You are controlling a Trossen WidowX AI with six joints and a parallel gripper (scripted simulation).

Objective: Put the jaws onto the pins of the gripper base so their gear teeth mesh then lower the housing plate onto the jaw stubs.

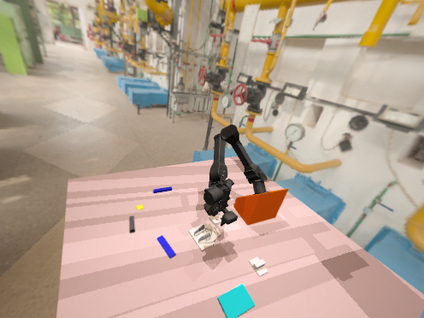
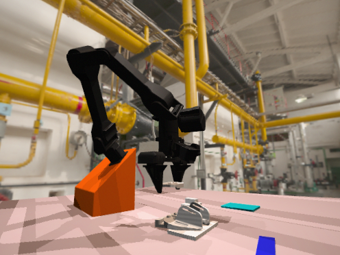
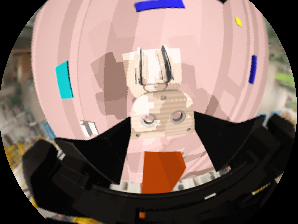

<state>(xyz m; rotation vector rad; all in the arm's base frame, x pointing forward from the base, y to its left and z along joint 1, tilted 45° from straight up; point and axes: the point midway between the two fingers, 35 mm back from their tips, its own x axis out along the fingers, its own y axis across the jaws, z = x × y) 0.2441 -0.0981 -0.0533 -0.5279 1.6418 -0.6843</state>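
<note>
My gripper [image 1: 220,221] [image 2: 168,187] is shut on the pale housing plate [image 1: 214,220] [image 2: 173,184] [image 3: 162,104], which has two round holes. It holds the plate above the table, near the gripper base and on its robot side. The white gripper base [image 1: 200,244] [image 2: 194,235] [image 3: 176,52] lies on the table. Two curved, slotted upright pieces, seemingly the jaws, stand on it; one [image 2: 189,216] faces the exterior view. In the wrist view the plate's edge overlaps the base's near end. Pins and gear teeth are too small or hidden to judge.
A white stepped block [image 1: 257,263] [image 3: 89,128] and a cyan plate [image 1: 237,301] [image 2: 240,206] [image 3: 64,80] lie to one side. Blue bars [image 1: 166,246] [image 1: 162,190], a dark bar [image 1: 132,224] and a yellow piece [image 1: 139,207] lie opposite. The orange arm mount [image 1: 262,208] [image 2: 113,192] stands behind.
</note>
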